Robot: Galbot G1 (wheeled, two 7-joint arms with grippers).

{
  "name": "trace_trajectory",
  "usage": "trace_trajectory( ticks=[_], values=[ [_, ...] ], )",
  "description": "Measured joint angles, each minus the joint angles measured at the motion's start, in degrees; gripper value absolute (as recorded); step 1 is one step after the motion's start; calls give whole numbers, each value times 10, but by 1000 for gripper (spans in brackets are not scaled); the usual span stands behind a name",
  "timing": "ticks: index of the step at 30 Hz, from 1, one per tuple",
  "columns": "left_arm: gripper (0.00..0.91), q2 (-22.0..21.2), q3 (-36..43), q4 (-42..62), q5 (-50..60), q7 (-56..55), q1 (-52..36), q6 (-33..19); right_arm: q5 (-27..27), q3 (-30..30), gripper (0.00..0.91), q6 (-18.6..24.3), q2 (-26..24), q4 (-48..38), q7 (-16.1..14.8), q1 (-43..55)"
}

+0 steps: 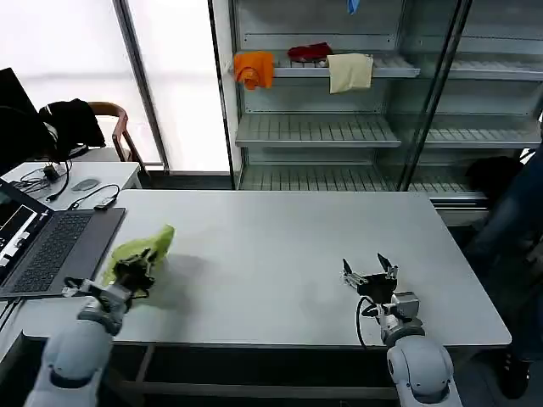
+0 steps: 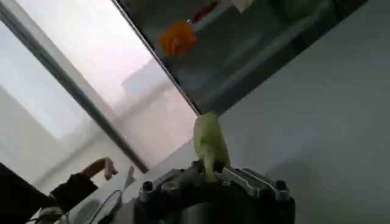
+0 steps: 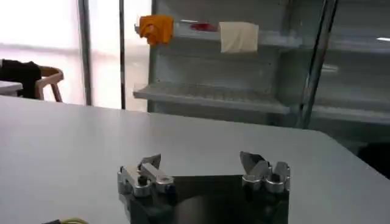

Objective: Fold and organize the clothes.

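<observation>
The clothes, a lime-green T-shirt (image 1: 142, 246), hang bunched in the air over the left front of the white table (image 1: 280, 246). My left gripper (image 1: 134, 273) is shut on the shirt's near end. In the left wrist view a strip of the green shirt (image 2: 209, 143) rises from between the closed fingers. My right gripper (image 1: 371, 270) hovers low over the bare table at the right front, open, with nothing between its fingers (image 3: 148, 165).
An open laptop (image 1: 47, 246) lies at the table's left edge, close to the shirt. Cables and a mouse sit on a side desk (image 1: 81, 182). A shelf rack (image 1: 339, 127) behind the table holds orange, red and cream cloths.
</observation>
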Motion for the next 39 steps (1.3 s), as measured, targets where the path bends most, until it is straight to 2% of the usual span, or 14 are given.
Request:
trace_trajectory(
  ticks=[9, 21, 22, 23, 24, 39],
  values=[
    [30, -72, 103, -14, 8, -47, -10, 49, 1, 5, 907, -1, 0, -2, 1, 6],
    [30, -123, 197, -10, -69, -129, -31, 81, -1, -4, 907, -13, 3, 1, 2, 17],
    [81, -126, 204, -9, -77, -133, -32, 81, -1, -5, 907, -15, 3, 2, 2, 19],
    [474, -129, 210, -8, -85, -138, -34, 81, -1, -6, 907, -16, 3, 4, 3, 20],
    [907, -132, 216, -6, -92, -143, -37, 81, -2, -8, 907, -18, 3, 5, 3, 20],
    [907, -172, 290, 6, -150, -188, -55, 61, 18, -30, 907, -44, 13, 28, -1, 23]
  ],
)
